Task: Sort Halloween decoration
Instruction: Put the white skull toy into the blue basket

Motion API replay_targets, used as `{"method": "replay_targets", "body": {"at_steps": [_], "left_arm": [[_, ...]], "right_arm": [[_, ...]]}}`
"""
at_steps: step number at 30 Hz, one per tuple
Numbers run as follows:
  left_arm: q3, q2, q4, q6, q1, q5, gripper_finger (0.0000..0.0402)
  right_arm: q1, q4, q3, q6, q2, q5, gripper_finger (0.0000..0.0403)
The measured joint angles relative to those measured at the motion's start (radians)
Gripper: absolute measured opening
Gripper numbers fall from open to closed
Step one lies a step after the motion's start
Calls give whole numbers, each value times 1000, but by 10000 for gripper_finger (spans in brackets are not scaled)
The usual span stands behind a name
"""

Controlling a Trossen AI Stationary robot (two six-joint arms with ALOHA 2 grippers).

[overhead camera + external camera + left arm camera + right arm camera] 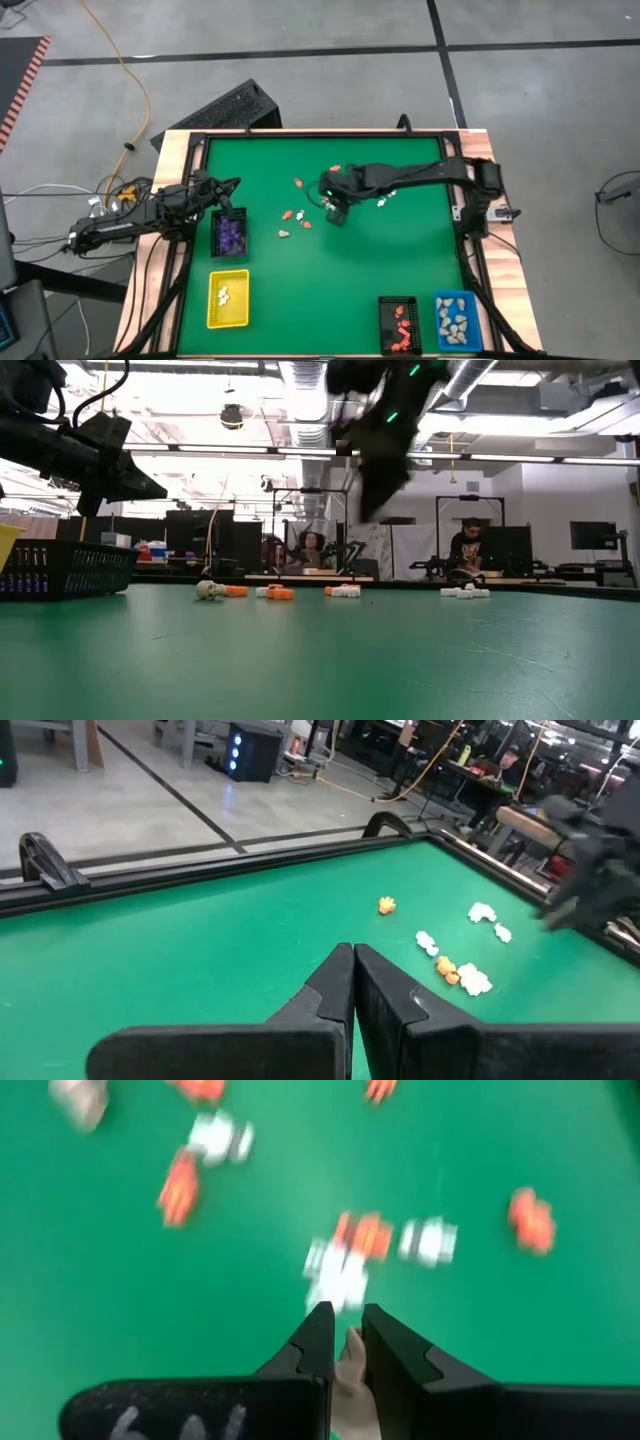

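Tiny orange-red, white and cream figurines of the Halloween decoration [295,215] lie scattered on the green table, left of and below my right gripper. They also show in the right wrist view [365,1235] and the low view [275,592]. My right gripper [336,212] hangs above the table's middle, shut on one cream-beige figurine [350,1365]; in the low view the gripper [370,510] is blurred. My left gripper [234,186] waits shut at the table's left edge, over the purple-filled basket, and touches nothing; its shut fingers [353,965] point across the table. My right gripper pinches the cream-beige figurine [350,1352] between its two fingers. The fingers slant down from above. The figurine is lifted clear of the table; which part of it the fingers have does not show.
At the left edge stands a black basket [229,233] with purple pieces. A yellow tray [228,298] with white pieces sits nearer the front. At the front right are a black tray [400,325] with orange pieces and a blue tray [457,320] with cream ones. People sit beyond the table [468,545].
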State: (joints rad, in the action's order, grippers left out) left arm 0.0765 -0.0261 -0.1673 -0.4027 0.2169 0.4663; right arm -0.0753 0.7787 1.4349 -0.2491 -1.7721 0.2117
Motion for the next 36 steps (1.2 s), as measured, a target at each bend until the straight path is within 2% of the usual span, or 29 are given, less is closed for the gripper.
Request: {"method": "replay_targets", "body": {"at_steps": [5,11,16,22,25,27,30,36], "left_arm": [[0,0,0,-2,0,1,0],[0,0,0,-4,0,2,0],[0,0,0,-23,0,2,0],[0,0,0,-32,0,-5,0],[0,0,0,-32,0,-9,0],[0,0,0,-35,0,-9,0],[0,0,1,-36,0,-8,0],[0,0,1,-36,0,-8,0]], "right_arm": [[161,295,-2,-228,119,-2,64],[425,594,-2,-648,186,-10,64],[638,773,-1,-995,188,-129,64],[850,783,-1,-1339,186,-246,64],[944,785,-1,-1503,186,-233,64],[999,783,-1,-1580,186,-175,64],[1057,781,-1,-1655,183,-76,64],[1112,655,-1,-1639,180,-49,66]]}}
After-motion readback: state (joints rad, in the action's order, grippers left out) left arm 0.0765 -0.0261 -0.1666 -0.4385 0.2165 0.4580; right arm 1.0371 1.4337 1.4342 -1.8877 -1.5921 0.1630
